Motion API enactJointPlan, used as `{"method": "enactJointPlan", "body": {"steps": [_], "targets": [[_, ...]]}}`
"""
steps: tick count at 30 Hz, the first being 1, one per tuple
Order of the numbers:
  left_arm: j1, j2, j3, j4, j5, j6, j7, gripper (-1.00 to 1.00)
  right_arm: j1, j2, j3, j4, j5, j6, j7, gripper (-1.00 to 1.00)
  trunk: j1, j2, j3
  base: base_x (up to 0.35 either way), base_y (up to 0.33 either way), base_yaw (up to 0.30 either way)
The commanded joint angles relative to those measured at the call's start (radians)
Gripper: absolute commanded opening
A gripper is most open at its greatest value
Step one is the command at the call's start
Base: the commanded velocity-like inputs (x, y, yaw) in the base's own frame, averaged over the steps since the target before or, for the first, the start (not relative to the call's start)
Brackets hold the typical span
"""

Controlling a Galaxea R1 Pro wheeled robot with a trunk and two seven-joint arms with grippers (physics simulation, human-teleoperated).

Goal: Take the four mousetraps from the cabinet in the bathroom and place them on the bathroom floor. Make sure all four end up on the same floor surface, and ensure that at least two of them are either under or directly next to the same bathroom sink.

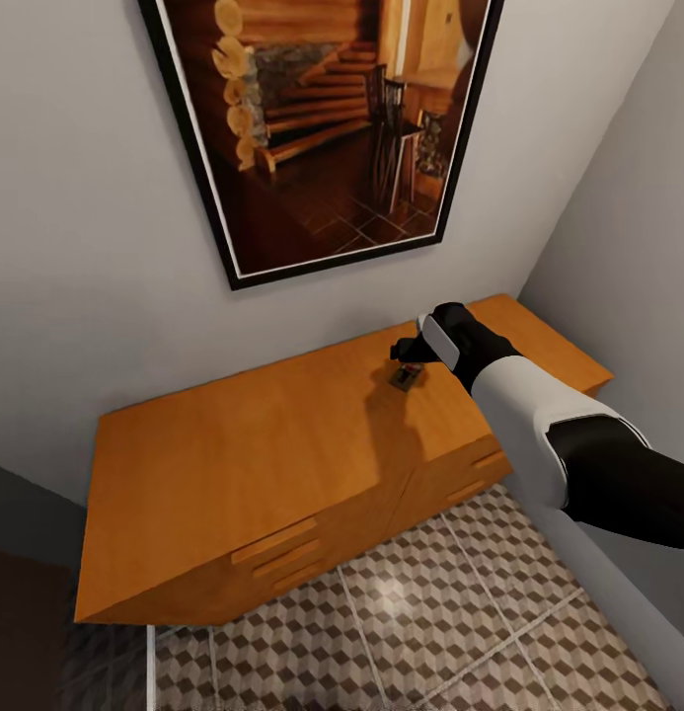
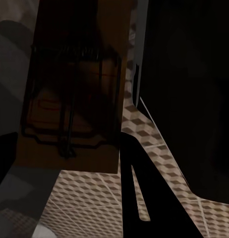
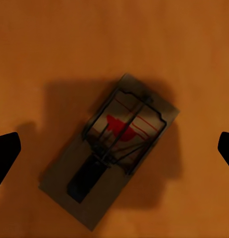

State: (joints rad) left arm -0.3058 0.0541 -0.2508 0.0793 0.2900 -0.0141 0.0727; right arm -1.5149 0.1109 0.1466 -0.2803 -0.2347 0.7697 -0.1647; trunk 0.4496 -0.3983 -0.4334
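A mousetrap [image 1: 407,378] lies flat on the top of the orange-brown cabinet [image 1: 253,444], toward its right end. My right gripper [image 1: 409,355] hovers just above it, open. In the right wrist view the mousetrap [image 3: 112,151] with its red spot sits between the two dark fingertips [image 3: 5,151], a wide gap on each side. In the left wrist view another mousetrap [image 2: 70,99] stands close to the camera, dark and in shadow, with my left gripper [image 2: 70,173] shut on it and one dark finger [image 2: 137,198] beside it. The cube-patterned bathroom floor [image 2: 164,163] lies below.
A large framed picture [image 1: 322,128] hangs on the grey wall above the cabinet. A second wall [image 1: 628,247] closes the corner at the cabinet's right end. The cabinet's drawers with bar handles [image 1: 277,541] face the tiled floor [image 1: 430,612] in front.
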Motion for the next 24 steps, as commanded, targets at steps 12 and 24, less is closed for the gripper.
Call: {"method": "enactJointPlan", "body": {"steps": [12, 24], "targets": [[-0.001, -0.002, -0.008, 0.002, 0.006, -0.001, 0.001, -1.00, -0.001, 0.002, 0.003, -0.001, -0.014, 0.066, -0.008, 1.00, 0.000, -0.002, -0.009, 0.000, 0.000, 0.000], [-0.001, -0.009, -0.008, 0.002, 0.006, -0.001, 0.001, -1.00, -0.001, 0.003, 0.001, -0.063, -0.015, 0.157, -0.008, 1.00, 0.000, -0.002, -0.010, 0.000, 0.000, 0.000]]}}
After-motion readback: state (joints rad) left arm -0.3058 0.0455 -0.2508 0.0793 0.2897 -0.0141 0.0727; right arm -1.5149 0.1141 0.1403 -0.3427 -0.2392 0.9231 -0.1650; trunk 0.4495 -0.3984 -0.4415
